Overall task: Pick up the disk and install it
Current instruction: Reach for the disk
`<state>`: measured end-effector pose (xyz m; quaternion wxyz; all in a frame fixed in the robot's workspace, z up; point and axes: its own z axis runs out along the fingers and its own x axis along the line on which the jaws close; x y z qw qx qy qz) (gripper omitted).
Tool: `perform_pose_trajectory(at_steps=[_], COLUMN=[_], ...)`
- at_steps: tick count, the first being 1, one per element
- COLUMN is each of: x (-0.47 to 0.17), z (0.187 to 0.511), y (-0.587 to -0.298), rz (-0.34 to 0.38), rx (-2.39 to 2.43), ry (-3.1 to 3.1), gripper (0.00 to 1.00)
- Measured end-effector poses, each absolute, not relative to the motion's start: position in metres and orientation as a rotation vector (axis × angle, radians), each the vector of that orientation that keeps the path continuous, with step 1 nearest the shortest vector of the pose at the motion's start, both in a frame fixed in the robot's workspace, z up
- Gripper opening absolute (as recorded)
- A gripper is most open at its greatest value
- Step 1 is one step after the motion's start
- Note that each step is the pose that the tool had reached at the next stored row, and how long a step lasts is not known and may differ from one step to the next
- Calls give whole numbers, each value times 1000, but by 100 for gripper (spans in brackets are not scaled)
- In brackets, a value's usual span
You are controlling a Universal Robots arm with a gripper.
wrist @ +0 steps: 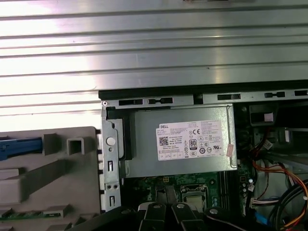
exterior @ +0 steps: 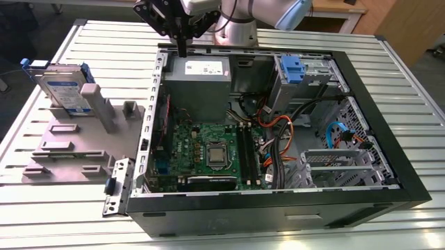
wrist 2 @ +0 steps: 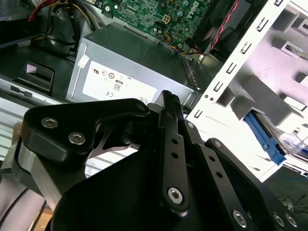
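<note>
— Where is the disk [exterior: 64, 88]?

— On the exterior view's left, outside the computer case [exterior: 375, 172]. It stands on edge in a grey holder [exterior: 76, 140] on the slatted metal desk [exterior: 389, 78], with blue rails along its sides. A grey post [exterior: 97, 107] of the holder rises just beside it.

— And the gripper [exterior: 183, 51]?

— It hangs over the case's far rim, above the grey power supply [exterior: 198, 86], well apart from the disk. Its fingers are pressed together and carry nothing; the second wrist view shows them meeting at one tip [wrist 2: 167, 98].

— What lies between the two?

— The case's side wall [exterior: 158, 78] and the holder's post.

— What is inside the case?

— The power supply fills the far corner beneath the gripper. The green motherboard [exterior: 208, 148] lies nearer the camera. Towards the exterior view's right stands the metal drive cage [exterior: 313, 75] with its blue latch [exterior: 292, 67]. Orange and black cables [exterior: 278, 125] run below the cage.
</note>
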<state>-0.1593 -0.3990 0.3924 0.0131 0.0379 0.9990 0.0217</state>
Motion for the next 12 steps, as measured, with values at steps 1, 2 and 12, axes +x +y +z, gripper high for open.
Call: perform_pose_trajectory(at_steps=[1, 2, 12], x=[-160, -162, -171], z=[392, 392, 392], y=[-399, -399, -399], rz=[68, 68, 68], rx=[118, 118, 118], ry=[3113, 3113, 3112], gripper=[11, 11, 11])
